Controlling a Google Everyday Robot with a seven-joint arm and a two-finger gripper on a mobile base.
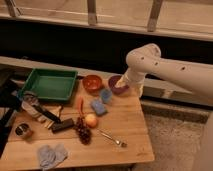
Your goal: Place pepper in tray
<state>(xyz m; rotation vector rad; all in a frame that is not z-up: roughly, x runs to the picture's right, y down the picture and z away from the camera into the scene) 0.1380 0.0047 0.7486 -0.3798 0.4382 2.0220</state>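
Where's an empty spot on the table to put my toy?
The table is bare right of the blue sponge, behind the utensil, and along the front between cloth and utensil. The green tray is empty too. It's crowded around the pepper, fruit and grapes. The tool hangs by the purple bowl.

Wooden table [127, 125] occupies the lower centre of the frame. Along its upper edge stand an orange bowl [92, 82] and a purple bowl [117, 84], near each other but apart. A blue cup and a blue sponge lie below them. At centre, a round yellow-orange fruit [90, 120] is just beside a dark grape bunch [82, 131]. To the right lies a metal utensil [113, 139]. At lower left are a grey-blue cloth [51, 154] and a small metal cup [22, 131].
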